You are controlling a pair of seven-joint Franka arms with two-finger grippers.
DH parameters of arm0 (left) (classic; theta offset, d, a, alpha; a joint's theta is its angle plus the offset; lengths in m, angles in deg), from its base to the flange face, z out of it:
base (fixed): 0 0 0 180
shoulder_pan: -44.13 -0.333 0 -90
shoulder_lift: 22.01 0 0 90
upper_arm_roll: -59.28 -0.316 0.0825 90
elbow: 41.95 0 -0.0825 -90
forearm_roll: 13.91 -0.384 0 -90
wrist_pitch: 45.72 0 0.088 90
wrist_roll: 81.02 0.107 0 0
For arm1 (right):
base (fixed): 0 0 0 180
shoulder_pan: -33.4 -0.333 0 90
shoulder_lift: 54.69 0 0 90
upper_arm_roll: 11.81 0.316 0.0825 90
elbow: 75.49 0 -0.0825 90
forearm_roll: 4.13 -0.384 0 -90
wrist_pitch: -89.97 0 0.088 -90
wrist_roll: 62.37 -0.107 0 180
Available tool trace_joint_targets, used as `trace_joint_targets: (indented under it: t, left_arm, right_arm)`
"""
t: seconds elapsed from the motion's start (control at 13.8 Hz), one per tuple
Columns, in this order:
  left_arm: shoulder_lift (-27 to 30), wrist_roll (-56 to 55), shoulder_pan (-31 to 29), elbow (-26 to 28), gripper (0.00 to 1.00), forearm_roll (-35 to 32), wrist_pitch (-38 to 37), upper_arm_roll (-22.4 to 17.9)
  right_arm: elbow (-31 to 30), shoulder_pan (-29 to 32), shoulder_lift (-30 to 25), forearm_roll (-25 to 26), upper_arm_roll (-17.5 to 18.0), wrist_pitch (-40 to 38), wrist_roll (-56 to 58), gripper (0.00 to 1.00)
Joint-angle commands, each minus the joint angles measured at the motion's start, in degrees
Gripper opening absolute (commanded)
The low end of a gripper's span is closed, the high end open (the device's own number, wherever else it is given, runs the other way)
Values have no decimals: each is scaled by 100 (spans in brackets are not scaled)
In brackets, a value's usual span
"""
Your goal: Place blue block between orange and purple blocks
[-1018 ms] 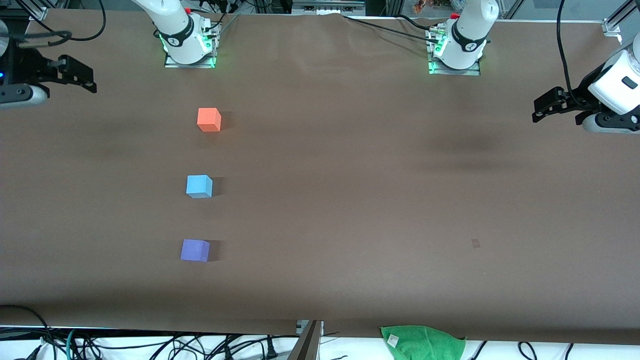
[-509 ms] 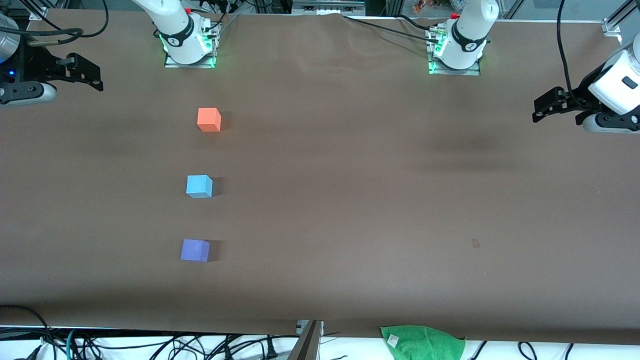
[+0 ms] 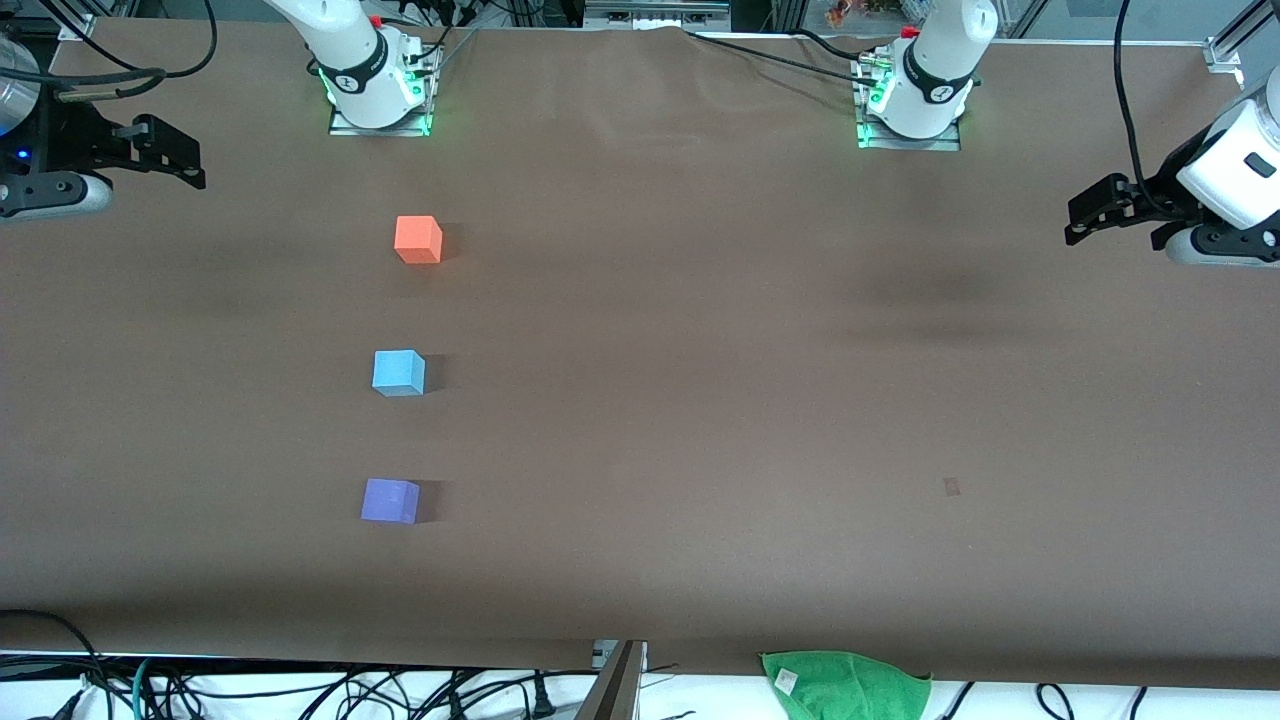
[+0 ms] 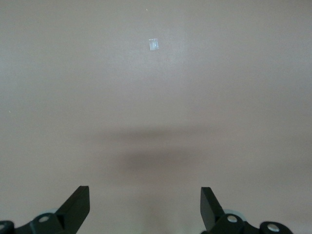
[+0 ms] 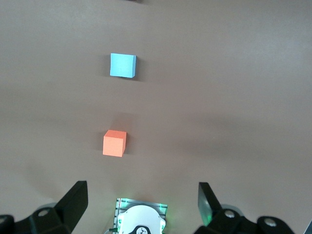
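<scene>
**Blue cube already sits in line between its two neighbours; both grippers released and clear**

The small sky-blue matte cube (image 3: 398,373) rests flat on the brown desk (image 3: 700,400), toward the right arm's end. It lies between the bright orange matte cube (image 3: 418,240), which is closer to the edge where the robot bases stand, and the violet-purple matte cube (image 3: 389,501), which is closer to the front camera's edge. The three form a rough line and stand well apart, none touching.

Judging by its look, the blue cube is light, probably foam or painted wood, stiff enough to keep its shape and not fragile. The matte faces should offer good friction. A hold on two opposite side faces, from above, would suit it; there is room all round for the fingers.

The right gripper (image 3: 190,165) hovers over the desk's corner at the right arm's end, jaws spread wide and holding nothing; its wrist view looks down on the blue and orange cubes. The left gripper (image 3: 1078,215) waits over the edge at the left arm's end, likewise spread wide and empty, above bare desk.

By my reading, the placement looks done.
</scene>
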Motion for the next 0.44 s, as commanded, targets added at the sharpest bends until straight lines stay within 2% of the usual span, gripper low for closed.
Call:
trace_joint_targets:
  t: [0.0, 0.36]
  left_arm:
    - [-127, 118, -39, -292, 100, -98, -73, 34]
    - [-154, 109, -39, -328, 100, -98, -73, 34]
  right_arm:
    - [124, 104, 68, 73, 100, -15, 39, 100]
    - [124, 104, 86, 72, 92, 2, 39, 100]
